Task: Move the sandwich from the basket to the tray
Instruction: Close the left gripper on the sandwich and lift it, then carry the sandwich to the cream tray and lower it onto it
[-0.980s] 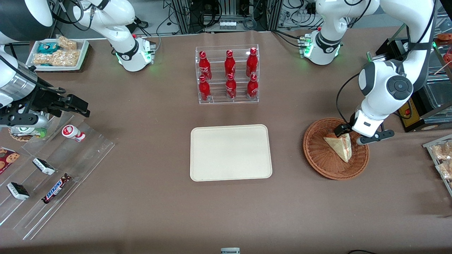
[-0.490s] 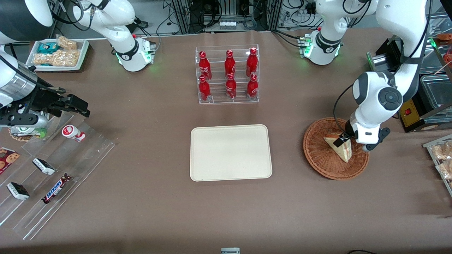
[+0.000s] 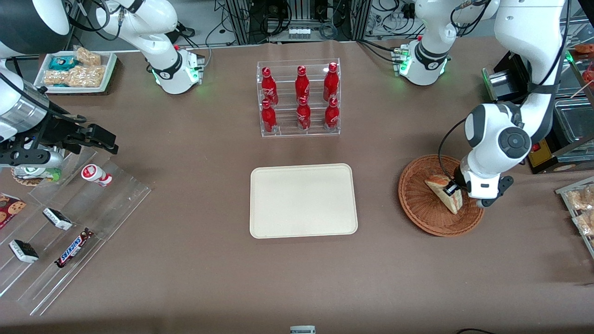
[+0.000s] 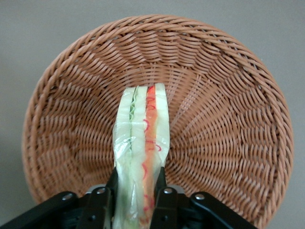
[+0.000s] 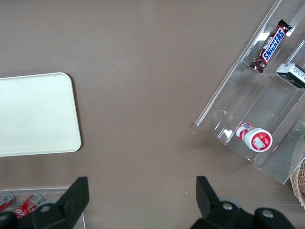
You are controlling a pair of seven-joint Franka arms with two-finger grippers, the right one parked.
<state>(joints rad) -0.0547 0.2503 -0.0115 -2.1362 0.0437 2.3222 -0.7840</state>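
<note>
In the basket [image 3: 441,195], the gripper [image 3: 452,191] is closing both fingers on the sandwich [image 3: 446,194].
From the front, the wedge is lying inside the basket, well apart from the tray [image 3: 303,200], its long axis pointing toward the nearer rim. At the wrist, the fingers [image 4: 101,207] are pinching the bread faces of the sandwich [image 4: 141,157], cut edge facing the camera; wrapped, soft and light, it probably needs a gentle squeeze.

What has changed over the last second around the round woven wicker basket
The left arm's gripper came down into the round reddish-brown wicker basket and closed on the triangular white-bread sandwich, which now stands on edge between its fingers. The sandwich is not lifted out yet. The cream rectangular plastic tray stayed bare.
</note>
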